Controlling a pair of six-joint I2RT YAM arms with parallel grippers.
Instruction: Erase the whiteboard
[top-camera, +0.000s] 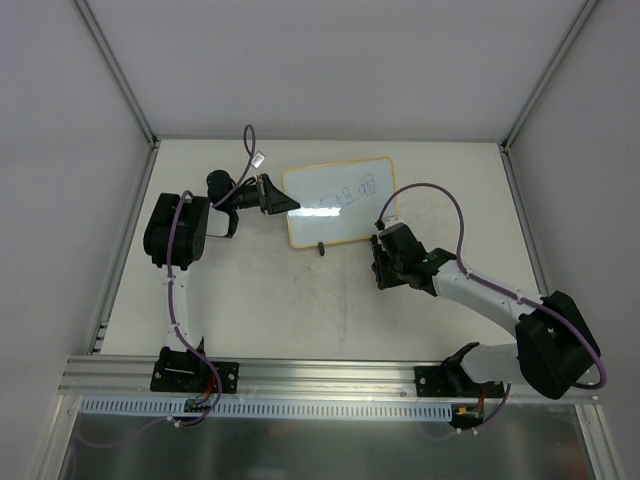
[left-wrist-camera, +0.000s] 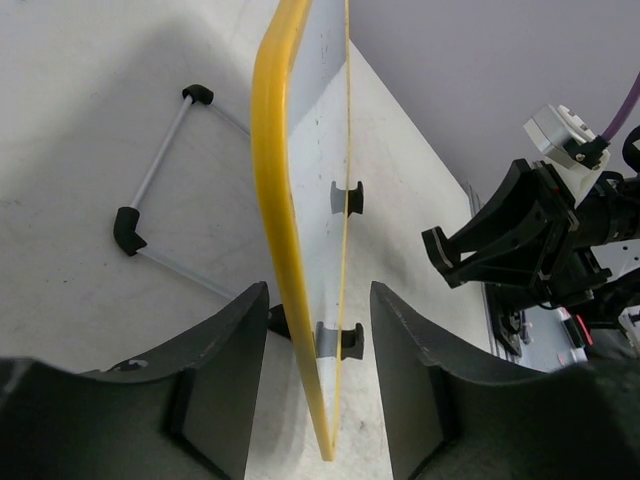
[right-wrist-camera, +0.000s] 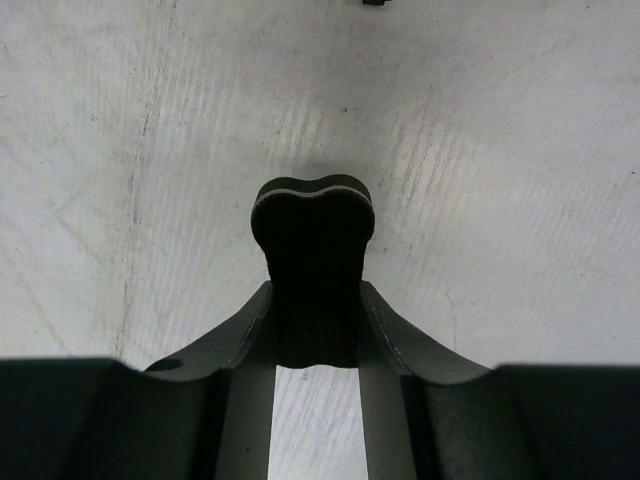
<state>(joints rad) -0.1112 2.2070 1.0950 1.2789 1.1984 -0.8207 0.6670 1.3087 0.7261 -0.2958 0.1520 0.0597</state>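
Note:
The whiteboard stands tilted at the back middle of the table, with faint blue scribbles on its face and a small black foot at its near edge. My left gripper straddles the board's left edge. In the left wrist view the yellow frame runs between the two fingers of that gripper, with a gap on each side, so it is open. My right gripper hovers over the table just right of the board's near corner. It is shut on a black bone-shaped block.
White walls and metal posts enclose the table on three sides. An aluminium rail carries both arm bases at the near edge. A thin silver rod frame with black corner pieces lies behind the board.

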